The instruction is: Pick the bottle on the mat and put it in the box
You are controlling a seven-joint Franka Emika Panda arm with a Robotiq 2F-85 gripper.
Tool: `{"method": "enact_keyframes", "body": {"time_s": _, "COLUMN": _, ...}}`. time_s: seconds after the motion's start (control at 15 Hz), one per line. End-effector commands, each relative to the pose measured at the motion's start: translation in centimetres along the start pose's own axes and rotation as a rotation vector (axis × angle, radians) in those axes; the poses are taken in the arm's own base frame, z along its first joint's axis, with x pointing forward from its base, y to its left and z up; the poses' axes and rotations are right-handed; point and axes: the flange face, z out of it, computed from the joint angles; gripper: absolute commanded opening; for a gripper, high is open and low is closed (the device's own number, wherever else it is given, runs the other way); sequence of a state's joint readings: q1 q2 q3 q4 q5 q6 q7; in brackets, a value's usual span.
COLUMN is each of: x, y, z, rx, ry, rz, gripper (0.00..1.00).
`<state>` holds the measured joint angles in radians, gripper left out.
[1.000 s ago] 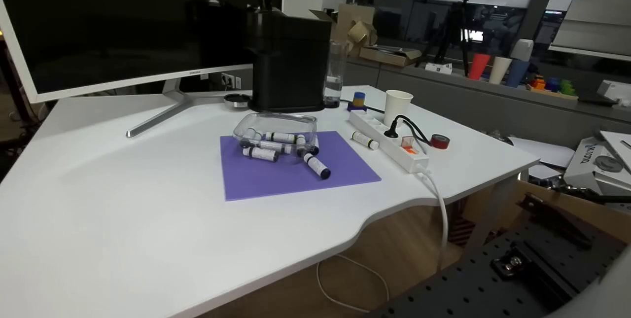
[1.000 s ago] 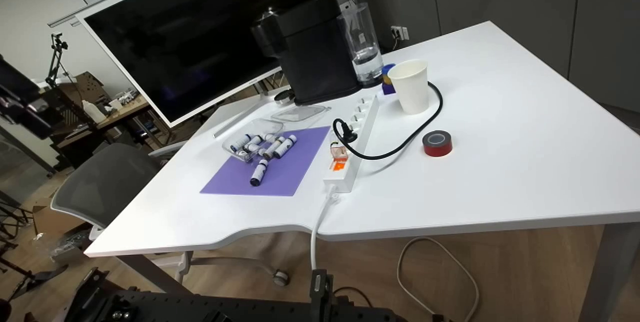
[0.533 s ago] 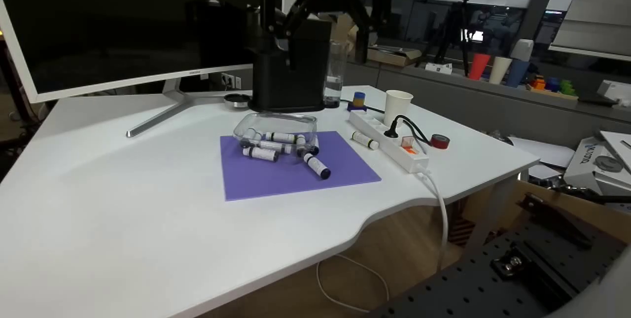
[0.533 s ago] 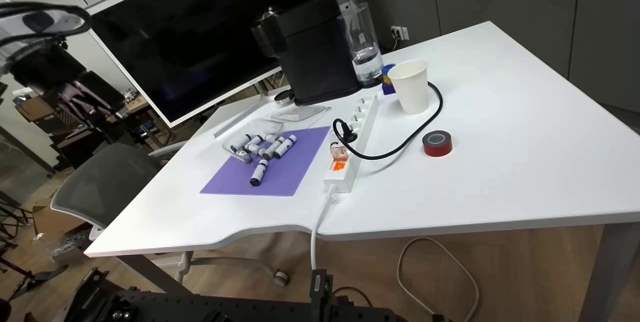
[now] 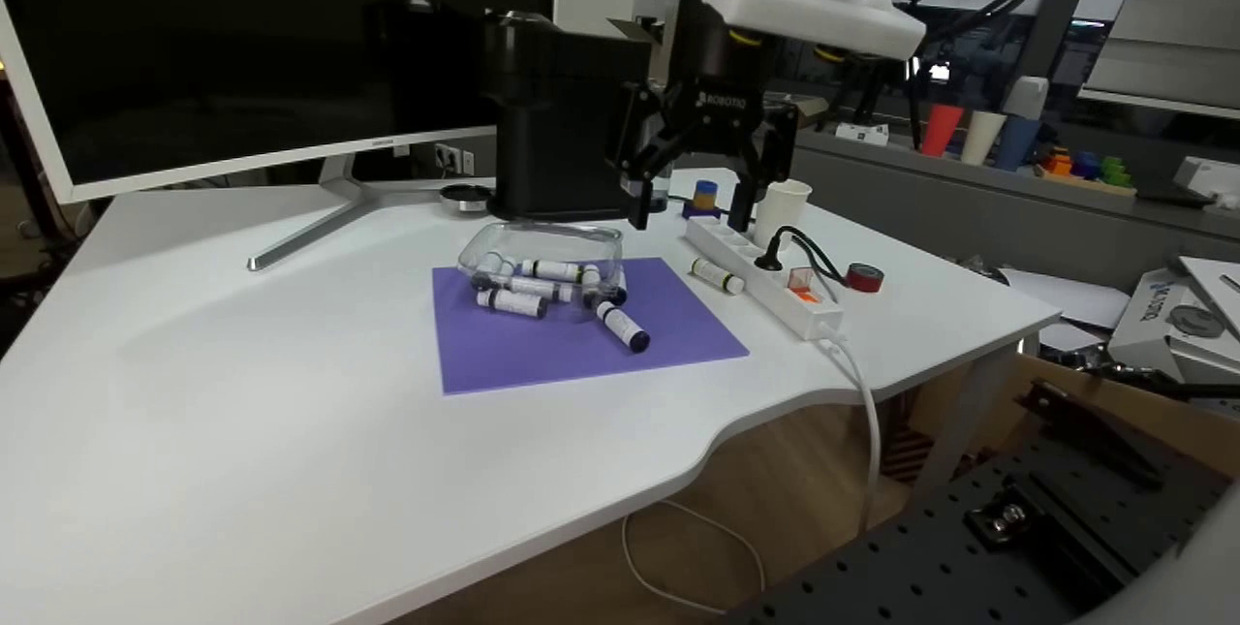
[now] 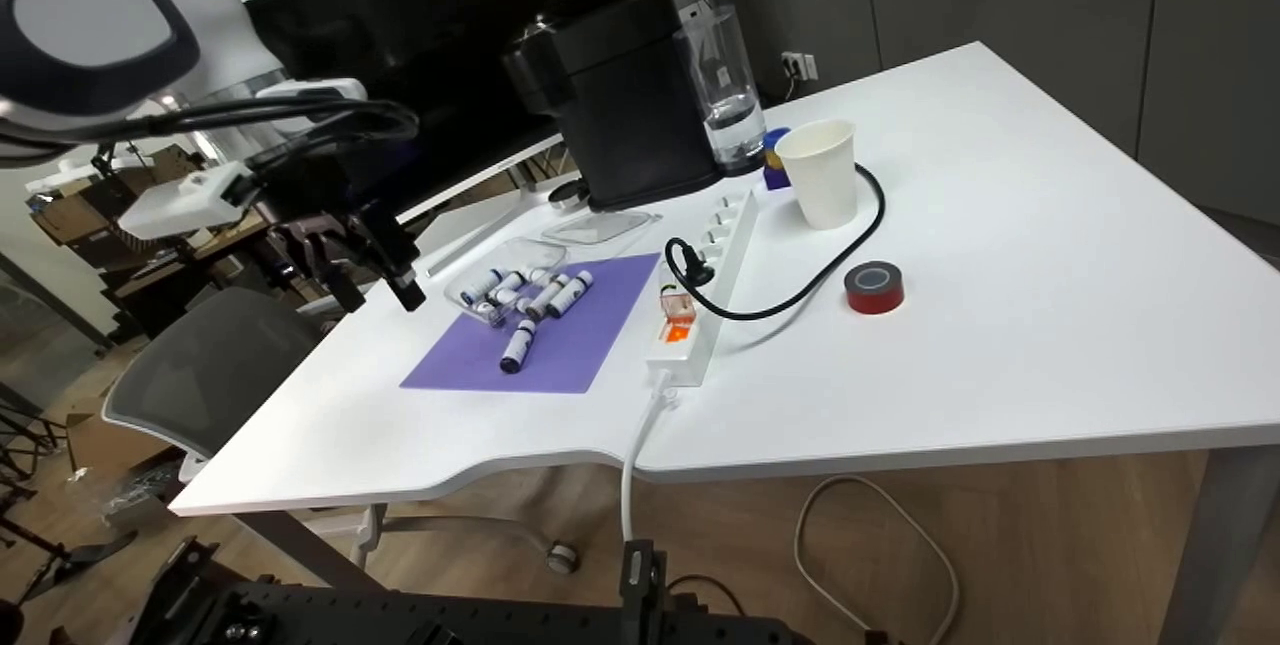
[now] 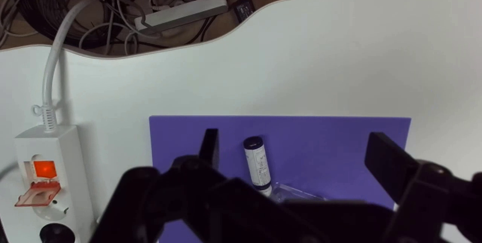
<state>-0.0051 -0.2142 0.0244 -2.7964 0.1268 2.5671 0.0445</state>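
Note:
A small white bottle (image 5: 623, 327) with a dark cap lies on the purple mat (image 5: 542, 359), in front of a clear plastic box (image 5: 608, 232) that holds several similar bottles. In an exterior view the bottle (image 6: 518, 345) has its dark cap toward the table's front edge. My gripper (image 5: 691, 203) is open and empty, in the air above the table, fingers pointing down; it also shows left of the mat in an exterior view (image 6: 378, 290). In the wrist view the bottle (image 7: 258, 164) appears between the fingers (image 7: 296, 152), nearer the left one. The gripper hides most of the clear box (image 7: 295, 193).
A white power strip (image 5: 765, 281) with a black plug and cables lies beside the mat, with another bottle (image 5: 717, 274) next to it. A paper cup (image 6: 822, 175), red tape roll (image 6: 874, 287), tall black box-shaped machine (image 5: 572, 121) and monitor (image 5: 271, 44) stand around. A clear lid (image 6: 600, 227) lies behind.
My gripper has come into view from above in one exterior view and moved down and to the right toward the mat, staying open. The bottles, box and mat have not moved.

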Motion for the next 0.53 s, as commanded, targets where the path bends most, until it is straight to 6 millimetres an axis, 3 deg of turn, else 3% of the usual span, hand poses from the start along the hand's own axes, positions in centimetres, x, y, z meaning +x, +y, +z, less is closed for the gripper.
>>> {"method": "enact_keyframes", "body": {"time_s": 0.0, "x": 0.1, "y": 0.1, "z": 0.2, "rx": 0.001, "ry": -0.004, "rz": 0.000, "gripper": 1.00}}
{"method": "enact_keyframes", "body": {"time_s": 0.13, "x": 0.4, "y": -0.4, "z": 0.2, "rx": -0.031, "ry": 0.024, "rz": 0.000, "gripper": 1.00}}
{"method": "enact_keyframes", "body": {"time_s": 0.47, "x": 2.8, "y": 1.2, "z": 2.1, "rx": -0.185, "ry": 0.032, "rz": -0.147, "gripper": 1.00}}
